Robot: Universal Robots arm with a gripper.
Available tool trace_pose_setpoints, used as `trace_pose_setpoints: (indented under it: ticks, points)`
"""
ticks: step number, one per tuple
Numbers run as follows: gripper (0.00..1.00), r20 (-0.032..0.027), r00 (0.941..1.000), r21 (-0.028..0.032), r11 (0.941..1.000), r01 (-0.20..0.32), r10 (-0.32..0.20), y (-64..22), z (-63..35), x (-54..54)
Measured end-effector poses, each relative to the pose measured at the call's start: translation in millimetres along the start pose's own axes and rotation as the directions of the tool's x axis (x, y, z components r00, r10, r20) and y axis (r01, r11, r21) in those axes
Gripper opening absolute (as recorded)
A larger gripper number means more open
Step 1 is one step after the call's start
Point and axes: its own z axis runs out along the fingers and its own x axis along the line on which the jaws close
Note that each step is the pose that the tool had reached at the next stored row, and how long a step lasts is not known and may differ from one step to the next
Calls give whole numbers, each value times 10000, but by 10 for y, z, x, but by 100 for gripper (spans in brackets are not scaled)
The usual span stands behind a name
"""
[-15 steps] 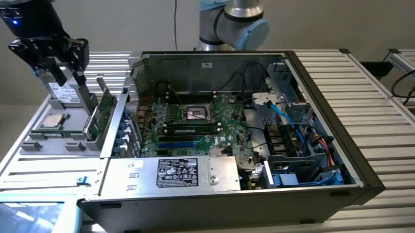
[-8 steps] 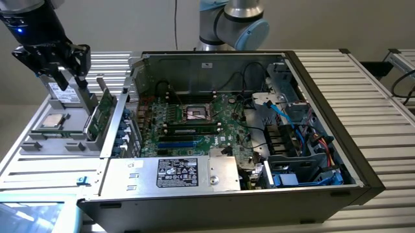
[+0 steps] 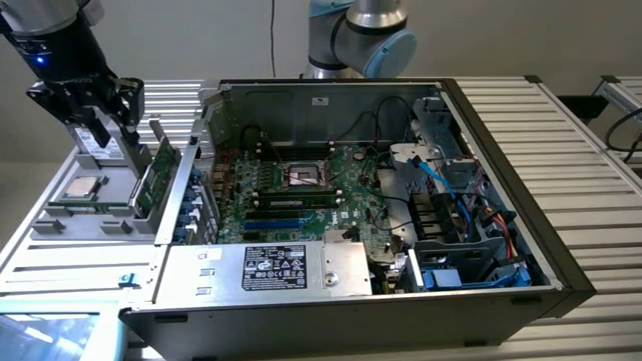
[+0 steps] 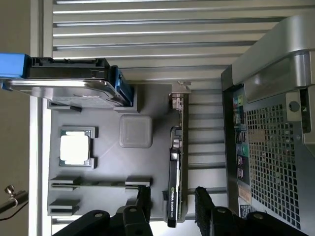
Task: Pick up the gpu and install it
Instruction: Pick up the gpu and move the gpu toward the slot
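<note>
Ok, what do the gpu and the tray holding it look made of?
The gpu: green circuit board, black cooler with a matte, plastic-like look, shiny end bracket, probably metal. The tray: uniform matte grey with moulded pockets, likely plastic, though painted metal can't be excluded.

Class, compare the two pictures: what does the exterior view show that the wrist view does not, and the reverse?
Exterior view: the open case's inside, with motherboard and labelled power supply. Wrist view: the case's perforated rear grille, and the open gripper's fingers standing either side of the gpu's edge, apart from it. Both: gripper, gpu upright in the grey tray, CPU chip.
</note>
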Motion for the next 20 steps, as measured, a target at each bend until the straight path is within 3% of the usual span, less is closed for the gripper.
trace_pose_setpoints:
  ticks: [4,6,11,20]
  points:
    - [49,0,10000,7,10000,3,-3,6,73,2]
    - [49,-2,10000,52,10000,4,-4,12,100,1]
    - [49,-3,10000,51,10000,5,-5,11,107,-1]
    - [49,-2,10000,58,10000,-6,6,13,267,-10]
